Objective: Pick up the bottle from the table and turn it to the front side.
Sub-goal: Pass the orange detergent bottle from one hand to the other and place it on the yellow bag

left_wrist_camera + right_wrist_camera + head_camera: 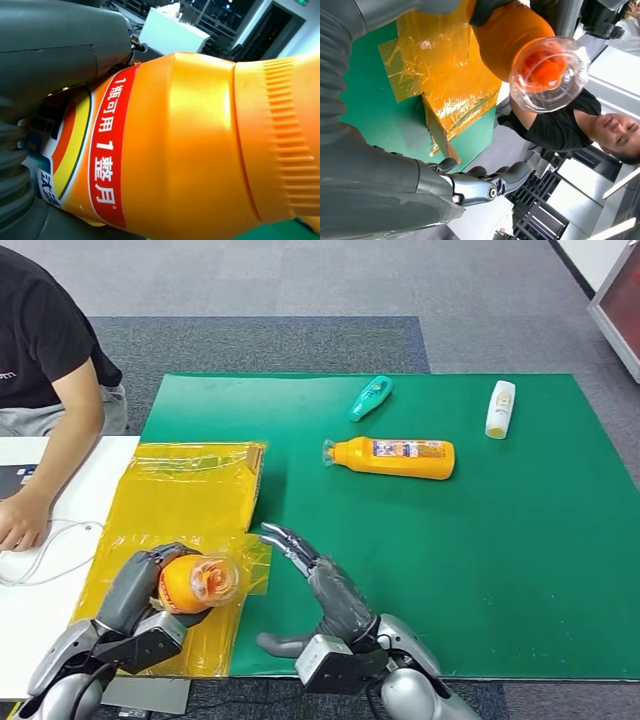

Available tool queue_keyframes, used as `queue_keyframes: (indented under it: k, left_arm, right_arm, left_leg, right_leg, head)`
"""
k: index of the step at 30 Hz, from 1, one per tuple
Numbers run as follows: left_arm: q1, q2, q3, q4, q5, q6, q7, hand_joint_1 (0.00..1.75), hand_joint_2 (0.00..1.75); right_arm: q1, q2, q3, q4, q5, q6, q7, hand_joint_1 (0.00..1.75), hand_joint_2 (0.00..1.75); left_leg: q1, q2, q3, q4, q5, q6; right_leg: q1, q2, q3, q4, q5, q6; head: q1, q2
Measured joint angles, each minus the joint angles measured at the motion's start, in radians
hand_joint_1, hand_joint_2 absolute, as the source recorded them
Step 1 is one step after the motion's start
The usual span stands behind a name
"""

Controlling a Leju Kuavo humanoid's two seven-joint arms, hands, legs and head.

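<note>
My left hand grips an orange bottle with a clear cap, lifted above the yellow sheet at the table's near left. Up close the orange bottle shows its label with a red band of white characters, and grey fingers wrap its body. The right wrist view looks at the bottle's clear cap end-on. My right hand hovers open just right of the bottle, fingers stretched out and holding nothing.
A second orange bottle lies mid-table on the green mat, with a teal bottle and a white bottle farther back. A yellow-wrapped box sits at the left. A person leans over the white table at far left.
</note>
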Motion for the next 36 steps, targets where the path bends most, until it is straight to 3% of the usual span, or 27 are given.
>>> queue_keyframes:
  k: [16, 24, 29, 36]
  left_arm:
    - [-0.054, 0.005, -0.026, 0.072, -0.074, 0.031, 0.020, 1.75, 1.75]
    - [-0.113, -0.017, -0.045, 0.157, -0.159, 0.189, 0.030, 1.75, 1.75]
    - [-0.160, -0.020, -0.048, 0.230, -0.189, 0.231, 0.042, 1.75, 1.75]
    - [-0.193, -0.055, -0.044, 0.317, -0.135, 0.363, -0.021, 1.75, 1.75]
  right_arm:
    - [0.006, 0.000, 0.001, -0.013, -0.011, 0.023, 0.000, 0.00, 1.75]
    - [-0.001, 0.000, 0.002, -0.013, -0.030, 0.037, -0.001, 0.00, 1.75]
    - [-0.006, 0.000, 0.003, -0.013, -0.043, 0.040, 0.000, 0.00, 1.75]
    - [-0.023, 0.000, 0.012, -0.007, -0.063, 0.040, 0.002, 0.00, 1.75]
  left_leg:
    - [0.000, 0.000, 0.000, 0.000, 0.000, 0.000]
    - [0.000, 0.000, -0.001, 0.000, 0.000, -0.001]
    - [0.000, 0.000, -0.001, 0.000, 0.001, -0.001]
    - [0.000, 0.000, -0.001, 0.000, 0.001, -0.001]
  right_leg:
    - [0.000, 0.000, -0.001, 0.000, 0.000, 0.000]
    - [0.000, 0.000, -0.001, 0.000, 0.000, 0.000]
    - [0.000, 0.000, -0.001, 0.000, 0.001, -0.001]
    - [0.000, 0.000, -0.001, 0.000, 0.001, -0.001]
  head:
    - [0.000, 0.000]
    - [0.000, 0.000]
    - [0.000, 0.000]
    - [0.000, 0.000]
